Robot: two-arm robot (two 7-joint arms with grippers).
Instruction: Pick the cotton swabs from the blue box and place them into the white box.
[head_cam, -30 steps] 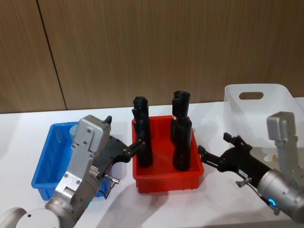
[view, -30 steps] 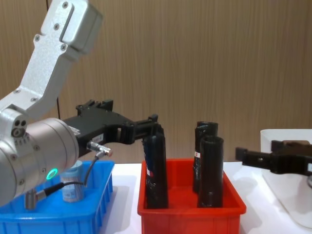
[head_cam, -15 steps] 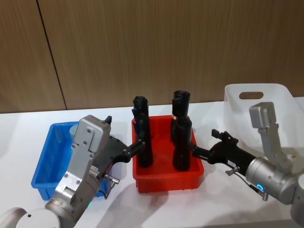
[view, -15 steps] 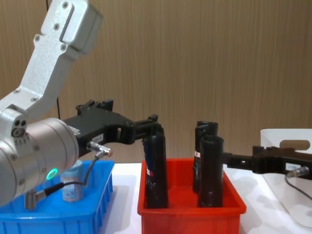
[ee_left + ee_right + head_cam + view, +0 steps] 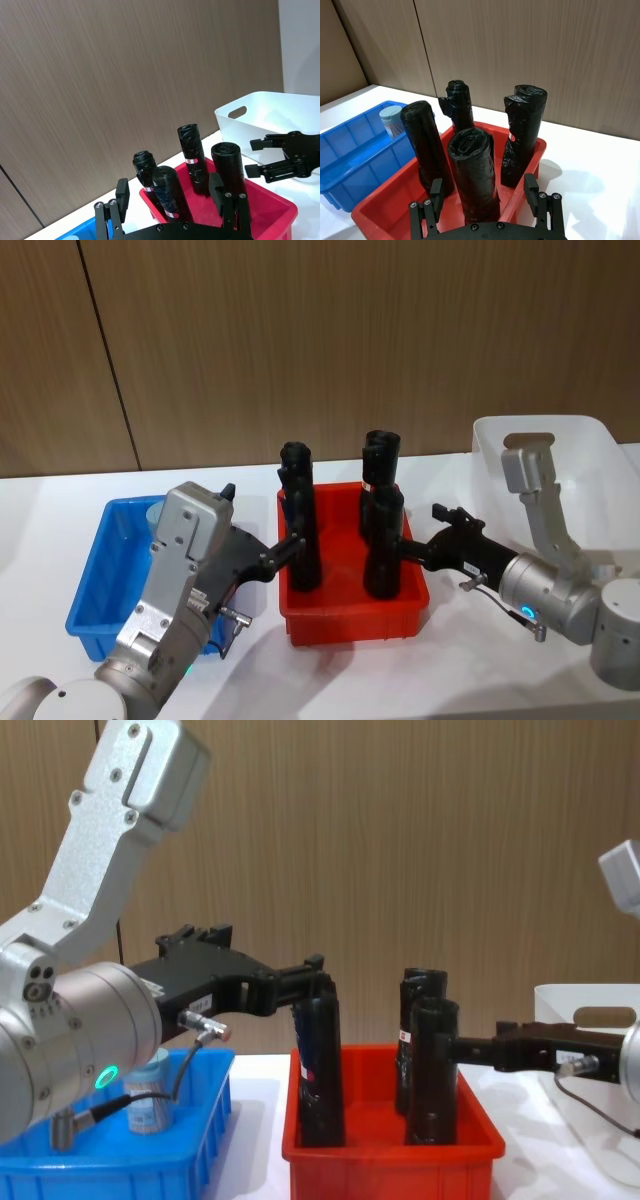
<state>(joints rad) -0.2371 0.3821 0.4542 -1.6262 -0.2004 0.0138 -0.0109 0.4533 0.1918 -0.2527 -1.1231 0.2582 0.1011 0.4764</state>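
Observation:
A cotton swab jar (image 5: 153,511) with a pale lid stands at the far end of the blue box (image 5: 96,585); it also shows in the chest view (image 5: 148,1102) and the right wrist view (image 5: 393,119). My left gripper (image 5: 272,536) hovers open at the left tubes in the red bin, holding nothing. My right gripper (image 5: 420,532) is open at the red bin's right side. In its wrist view the right gripper (image 5: 483,186) has a finger on each side of a black tube (image 5: 473,172). The white box (image 5: 585,455) stands at the far right.
A red bin (image 5: 350,625) between the two boxes holds several tall black tubes (image 5: 303,540) that rise well above its rim. A wooden wall runs behind the white table (image 5: 450,670).
My right gripper has moved left from beside the white box to the front right black tube in the red bin. The left arm has not moved.

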